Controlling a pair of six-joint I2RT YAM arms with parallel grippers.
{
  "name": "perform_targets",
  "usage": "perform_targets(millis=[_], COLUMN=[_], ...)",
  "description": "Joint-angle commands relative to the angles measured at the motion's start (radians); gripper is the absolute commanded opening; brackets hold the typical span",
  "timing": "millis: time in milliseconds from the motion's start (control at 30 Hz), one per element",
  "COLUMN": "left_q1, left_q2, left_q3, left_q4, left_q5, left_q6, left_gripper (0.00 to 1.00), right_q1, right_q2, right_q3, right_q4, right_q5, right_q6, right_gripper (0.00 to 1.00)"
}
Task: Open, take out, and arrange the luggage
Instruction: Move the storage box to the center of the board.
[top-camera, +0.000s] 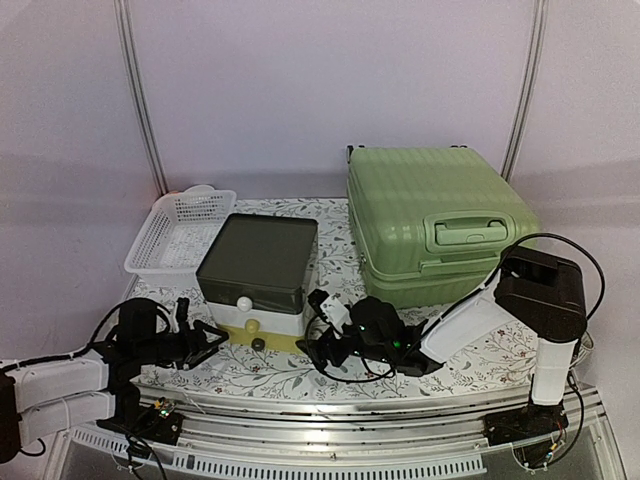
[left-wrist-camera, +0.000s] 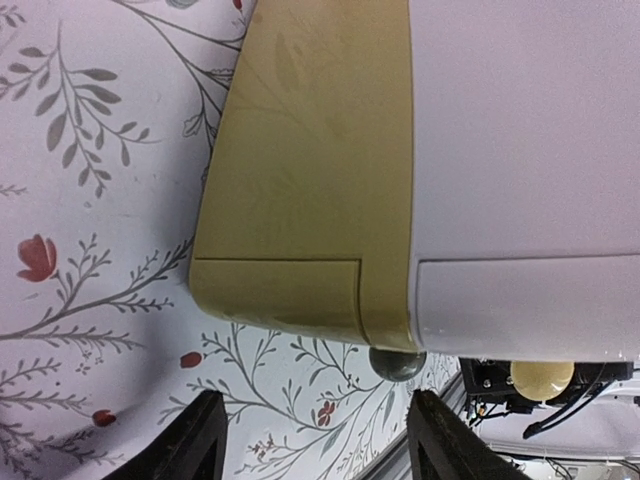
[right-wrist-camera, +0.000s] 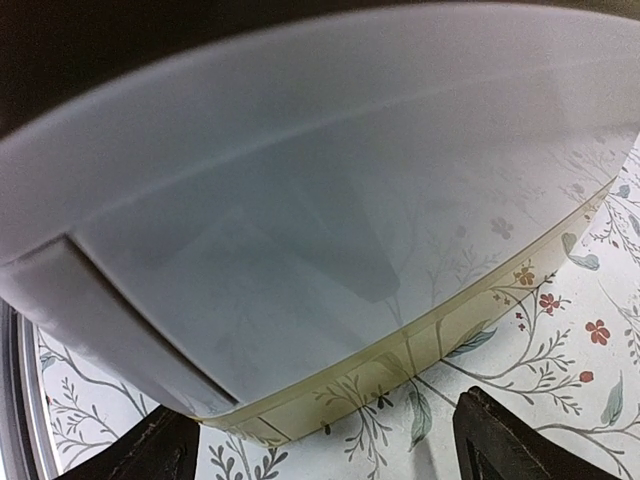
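At far left a white plastic mesh basket (top-camera: 180, 232) sits on the flower-patterned surface (top-camera: 300, 375). Its near right corner is hidden behind a white drawer box with a dark translucent lid (top-camera: 258, 262). The left arm is cut off by the picture's left edge. The left hand (top-camera: 212, 338) lies low just left of the box's pale yellow bottom drawer (top-camera: 275, 340). It is released, its fingers (left-wrist-camera: 195, 445) spread with only patterned cloth between them. Its wrist view shows mostly the box, with the fingertips at the bottom edge, and a small dark round knob (left-wrist-camera: 397, 364) at the drawer's edge. The right hand (top-camera: 315, 325) sits just right of the box, likewise released and empty. Its wrist view is filled by the box's blurred white side, with the top cut off. The light-green ribbed hard-shell suitcase (top-camera: 430, 225) lies closed at far right, recessed handle on its near side. Its near right corner is crossed by the right arm and cable, and its wheels are hard to make out.
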Motion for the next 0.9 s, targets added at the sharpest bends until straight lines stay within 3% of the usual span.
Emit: perform_targets(millis=[0, 533, 633, 867], left_q1=[-0.005, 0.002, 0.005, -0.024], left_q2=[0.067, 0.522, 0.612, 0.597], left_q3=[-0.006, 0.126, 0.154, 0.135], left_q4=[0.125, 0.502, 0.569, 0.561], left_q5=[0.008, -0.088, -0.062, -0.056], left_q6=[-0.004, 0.054, 0.067, 0.079], left_gripper=[0.62, 0.55, 0.49, 0.50], right_q1=[0.000, -0.128, -0.130, -0.122], right_q2=[-0.013, 0.087, 0.083, 0.010], right_q3=[0.022, 0.159, 0.172, 0.109], right_q4=[0.026, -0.047, -0.059, -0.046], right_q5=[0.034, 0.009, 0.013, -0.033], right_q6=[-0.005, 0.069, 0.066, 0.051], right_gripper=[0.88, 0.82, 0.82, 0.85])
